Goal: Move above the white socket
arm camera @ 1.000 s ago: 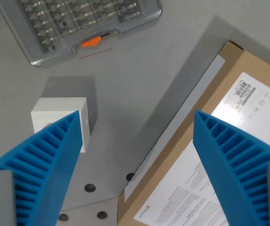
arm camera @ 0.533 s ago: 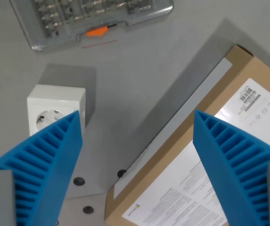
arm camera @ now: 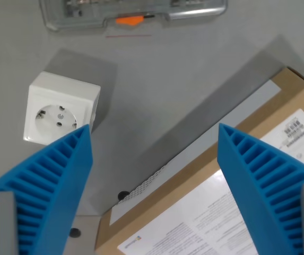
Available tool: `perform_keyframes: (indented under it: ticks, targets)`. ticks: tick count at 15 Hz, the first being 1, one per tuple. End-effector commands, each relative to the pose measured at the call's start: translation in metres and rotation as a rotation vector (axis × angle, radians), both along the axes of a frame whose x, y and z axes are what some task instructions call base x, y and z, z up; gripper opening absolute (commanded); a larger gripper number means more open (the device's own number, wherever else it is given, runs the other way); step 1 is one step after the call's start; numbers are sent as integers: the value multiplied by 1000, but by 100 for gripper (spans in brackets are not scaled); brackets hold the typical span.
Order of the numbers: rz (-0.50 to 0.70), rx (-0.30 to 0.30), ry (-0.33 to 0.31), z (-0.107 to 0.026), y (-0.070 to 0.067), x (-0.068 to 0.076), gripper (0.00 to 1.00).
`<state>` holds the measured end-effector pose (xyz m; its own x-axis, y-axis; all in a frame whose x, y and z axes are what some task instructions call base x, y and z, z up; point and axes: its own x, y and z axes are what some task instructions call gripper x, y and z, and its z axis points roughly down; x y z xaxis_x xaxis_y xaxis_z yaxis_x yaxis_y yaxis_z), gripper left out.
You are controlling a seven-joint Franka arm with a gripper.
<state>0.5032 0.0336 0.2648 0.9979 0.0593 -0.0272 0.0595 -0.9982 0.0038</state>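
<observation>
The white socket (arm camera: 60, 109) is a small square box with a round outlet face, resting on the grey table at the wrist view's left. My gripper (arm camera: 154, 141) hangs open above the table, its two blue ribbed fingers (arm camera: 45, 186) spread wide with nothing between them. The left finger's tip sits just below the socket's lower right corner and covers a little of it. The socket lies left of the gap between the fingers.
A brown cardboard box (arm camera: 236, 207) with white printed labels fills the lower right. A clear plastic parts case (arm camera: 136, 10) with an orange latch lies along the top edge. Small black screw holes (arm camera: 123, 196) dot the table near the box corner.
The camera has shifted: the socket now appears higher and more fully exposed, the parts case has slid toward the top edge, and the cardboard box sits lower right. The fingers stay equally spread.
</observation>
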Motion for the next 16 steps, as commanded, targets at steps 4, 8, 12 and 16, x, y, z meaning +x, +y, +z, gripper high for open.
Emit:
perform_keyframes:
  ticks: [4,8,12,16]
  targets:
    - [458,29,-130,-15,12,-14,100]
    - [591,31,-143,-27,23,-20,100]
    - [725,34,-147,-40,35,-26,100]
    - [859,40,-145,-53,46,-30,100]
